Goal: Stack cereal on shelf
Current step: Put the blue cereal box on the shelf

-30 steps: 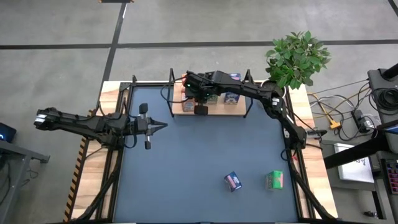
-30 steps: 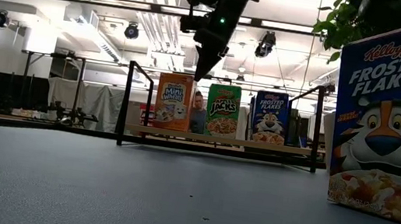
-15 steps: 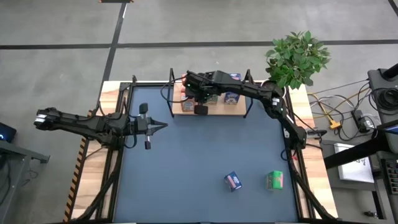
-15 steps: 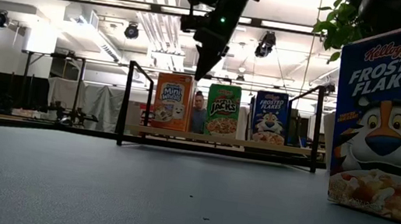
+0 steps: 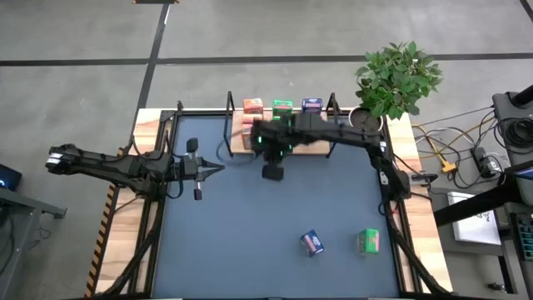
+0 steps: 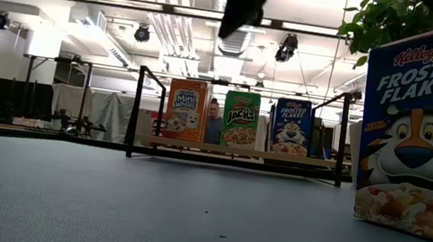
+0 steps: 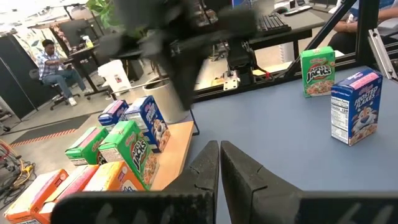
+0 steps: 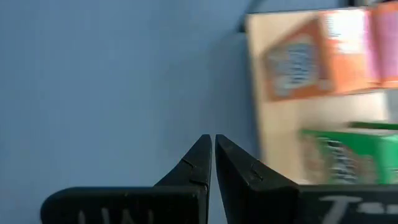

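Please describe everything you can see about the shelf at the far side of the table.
The shelf is a small light-wood board with a black metal frame of thin upright posts. It stands level at the far edge of the table. In the low view an orange Mini Wheats box, a green Apple Jacks box and a blue Frosted Flakes box stand upright on it in a row; the left wrist view shows more boxes behind them. From above, the right arm covers part of the board.

Orange [image 5: 253, 106], green [image 5: 282, 106] and blue cereal boxes [image 5: 311, 104] stand upright in a row on the light-wood shelf [image 5: 241, 143]. Well away from the shelf, a blue box [image 5: 311, 242] and a green box [image 5: 367, 241] lie apart.
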`<state>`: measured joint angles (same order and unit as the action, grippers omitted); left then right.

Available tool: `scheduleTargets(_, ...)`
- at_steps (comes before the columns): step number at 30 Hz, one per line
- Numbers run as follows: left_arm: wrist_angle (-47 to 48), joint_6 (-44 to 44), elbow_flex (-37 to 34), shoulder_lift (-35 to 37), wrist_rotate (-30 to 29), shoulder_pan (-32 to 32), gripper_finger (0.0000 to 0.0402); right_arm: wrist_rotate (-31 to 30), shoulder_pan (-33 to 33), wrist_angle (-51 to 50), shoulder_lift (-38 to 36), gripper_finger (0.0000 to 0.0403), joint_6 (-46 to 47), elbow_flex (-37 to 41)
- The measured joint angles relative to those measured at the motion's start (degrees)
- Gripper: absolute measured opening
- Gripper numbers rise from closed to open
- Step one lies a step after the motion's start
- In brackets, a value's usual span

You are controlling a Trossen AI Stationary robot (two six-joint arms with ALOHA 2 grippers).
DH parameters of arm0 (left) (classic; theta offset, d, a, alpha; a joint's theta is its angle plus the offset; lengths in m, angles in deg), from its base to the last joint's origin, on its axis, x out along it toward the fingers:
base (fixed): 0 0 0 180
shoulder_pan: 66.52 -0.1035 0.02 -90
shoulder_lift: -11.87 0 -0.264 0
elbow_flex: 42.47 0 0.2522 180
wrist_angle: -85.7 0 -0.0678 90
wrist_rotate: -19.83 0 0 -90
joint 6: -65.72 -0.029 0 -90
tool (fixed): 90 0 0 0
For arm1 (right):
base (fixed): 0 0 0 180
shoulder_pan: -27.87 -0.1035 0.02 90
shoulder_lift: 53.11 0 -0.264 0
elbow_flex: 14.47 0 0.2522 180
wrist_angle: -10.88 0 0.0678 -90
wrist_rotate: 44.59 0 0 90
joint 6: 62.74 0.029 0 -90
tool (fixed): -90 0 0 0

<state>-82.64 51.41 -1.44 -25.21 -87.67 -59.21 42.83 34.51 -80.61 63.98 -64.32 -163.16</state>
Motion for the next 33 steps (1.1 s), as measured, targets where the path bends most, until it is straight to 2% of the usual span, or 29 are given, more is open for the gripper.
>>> scheduleTargets(4,0.0,0.3,0.0,0.0,0.0,0.0,0.0,1.5,-6.5,0.0,-0.5,0.0012,6.8,0.1)
scheduleTargets(8,0.0,1.2,0.0,0.0,0.0,0.0,0.0,3.5,-12.9,-1.4,-0.5,0.0012,17.5,0.1)
scheduleTargets(16,0.0,1.5,0.0,0.0,0.0,0.0,0.0,7.0,-24.4,-8.6,-0.3,0.0012,52.8,0.4)
scheduleTargets(20,0.0,0.7,0.0,0.0,0.0,0.0,0.0,4.5,-30.2,-12.1,-0.3,0.0013,67.4,0.4)
scheduleTargets(24,-0.4,-0.4,0.0,0.0,0.0,0.0,0.0,0.6,-33.8,-12.3,-0.3,0.0017,77.4,0.4)
scheduleTargets(28,-1.3,-1.2,0.0,0.0,0.0,0.0,0.0,-0.7,-35.6,-12.3,-0.3,0.0053,82.1,0.9)
scheduleTargets(33,-1.4,-1.5,0.1,0.1,0.0,0.0,0.0,0.0,-36.4,-12.3,-0.3,0.0136,85.2,4.5)
